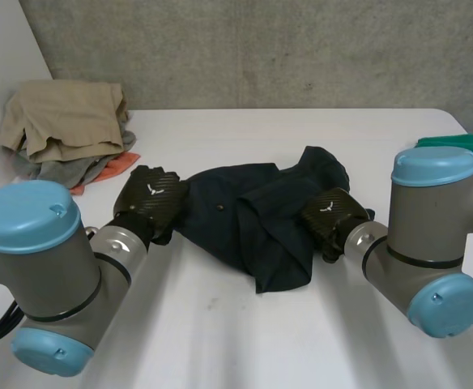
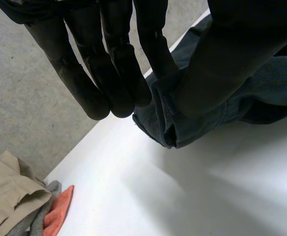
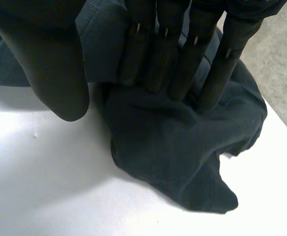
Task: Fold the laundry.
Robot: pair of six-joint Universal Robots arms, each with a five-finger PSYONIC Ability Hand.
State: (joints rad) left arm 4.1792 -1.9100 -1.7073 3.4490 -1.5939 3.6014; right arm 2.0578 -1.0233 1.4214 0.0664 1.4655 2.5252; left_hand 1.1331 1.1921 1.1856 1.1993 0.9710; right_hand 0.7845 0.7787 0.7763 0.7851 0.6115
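White table (image 1: 220, 332) by the concrete wall (image 1: 301, 49) holds the crumpled dark garment (image 1: 253, 215) mid-table, with the left hand (image 1: 149, 194) straight-fingered at its left edge and the right hand (image 1: 334, 212) lying flat-fingered on its right side, only the left grasping — so I reckon the right should pinch an edge too and spread it flat.

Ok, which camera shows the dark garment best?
The head view: the dark garment shows nearly whole, crumpled. The left wrist view gives one folded edge, the right wrist view a bunched end.
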